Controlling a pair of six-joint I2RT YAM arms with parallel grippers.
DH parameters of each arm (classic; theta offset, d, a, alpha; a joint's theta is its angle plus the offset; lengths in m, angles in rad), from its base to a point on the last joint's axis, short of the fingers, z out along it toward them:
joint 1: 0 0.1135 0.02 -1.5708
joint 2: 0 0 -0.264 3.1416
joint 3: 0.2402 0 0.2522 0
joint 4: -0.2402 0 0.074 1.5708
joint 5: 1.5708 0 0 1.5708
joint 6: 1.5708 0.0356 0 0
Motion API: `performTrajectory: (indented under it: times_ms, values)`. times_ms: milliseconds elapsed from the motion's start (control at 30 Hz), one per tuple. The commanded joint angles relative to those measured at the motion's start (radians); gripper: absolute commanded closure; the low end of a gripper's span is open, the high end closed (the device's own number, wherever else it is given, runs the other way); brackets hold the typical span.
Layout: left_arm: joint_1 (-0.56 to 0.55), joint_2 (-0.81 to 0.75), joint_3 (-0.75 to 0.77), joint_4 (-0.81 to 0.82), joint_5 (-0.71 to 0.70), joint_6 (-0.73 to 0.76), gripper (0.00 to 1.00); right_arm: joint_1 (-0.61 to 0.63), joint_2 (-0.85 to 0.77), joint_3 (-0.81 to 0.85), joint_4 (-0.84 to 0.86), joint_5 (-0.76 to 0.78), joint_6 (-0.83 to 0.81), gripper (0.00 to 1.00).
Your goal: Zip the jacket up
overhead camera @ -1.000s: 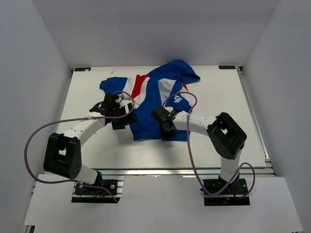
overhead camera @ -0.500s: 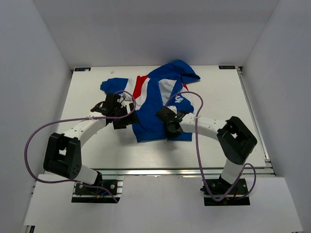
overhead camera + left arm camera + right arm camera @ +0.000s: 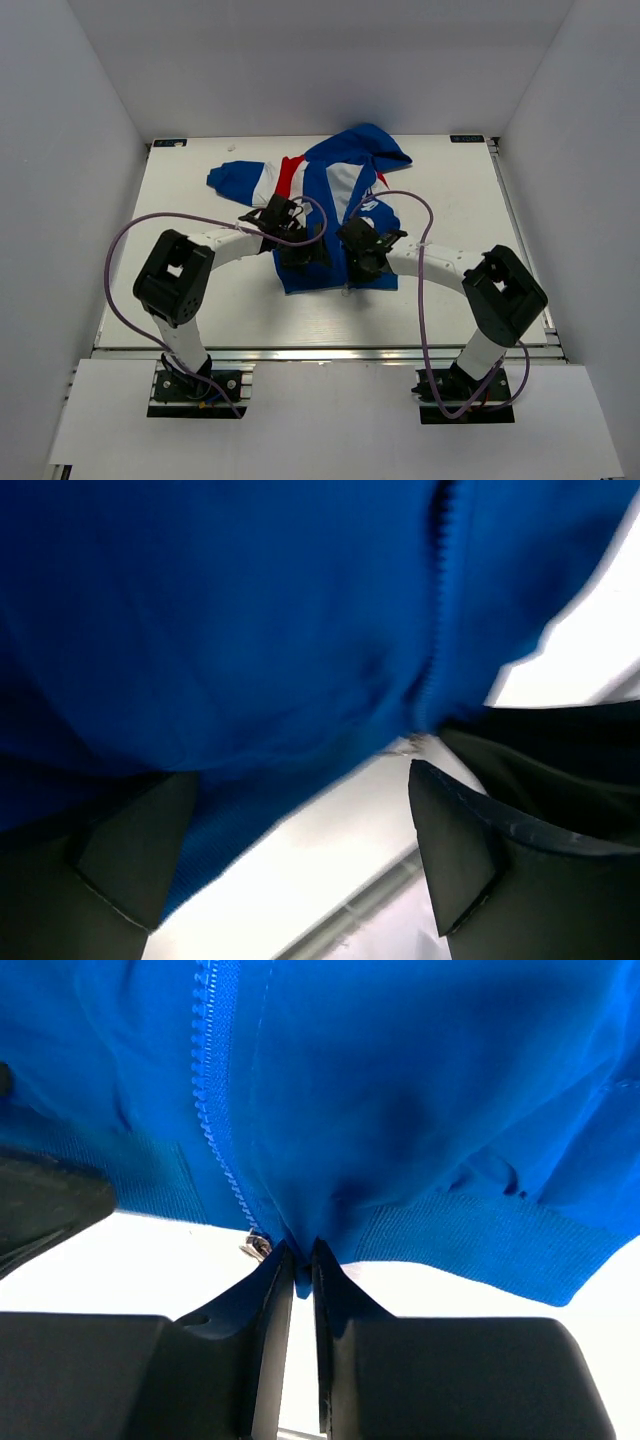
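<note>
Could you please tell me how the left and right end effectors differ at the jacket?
The left end effector is wide open, gripping nothing; the right end effector is shut on the jacket hem beside the zipper. The left one reaches in from the hem's left, the right one from its right. Both sit at the bottom hem.
</note>
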Motion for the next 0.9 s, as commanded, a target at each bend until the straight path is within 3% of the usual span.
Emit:
performTrajectory:
  times_ms: [0, 267, 467, 600, 700, 733, 867]
  values:
    - [0.002, 0.019, 0.040, -0.007, 0.008, -0.008, 0.02, -0.013, -0.037, -0.016, 0.023, -0.017, -0.012, 0.82]
    - [0.024, 0.093, 0.057, -0.150, -0.242, 0.008, 0.02, -0.051, -0.066, -0.103, -0.013, 0.009, -0.017, 0.79]
    - [0.052, 0.093, 0.054, -0.186, -0.285, 0.011, 0.02, -0.054, -0.097, -0.175, -0.022, 0.010, -0.034, 0.80]
    - [0.052, 0.079, 0.048, -0.183, -0.277, 0.016, 0.02, -0.054, -0.117, -0.168, 0.024, -0.073, -0.104, 0.78]
    - [0.052, 0.067, 0.037, -0.163, -0.239, 0.016, 0.02, -0.056, -0.155, -0.154, 0.098, -0.188, -0.141, 0.65]
    - [0.052, 0.063, 0.031, -0.158, -0.231, 0.016, 0.02, -0.054, -0.172, -0.148, 0.111, -0.224, -0.143, 0.54]
    - [0.052, 0.059, 0.023, -0.144, -0.220, 0.016, 0.02, -0.051, -0.174, -0.094, 0.153, -0.232, -0.117, 0.42]
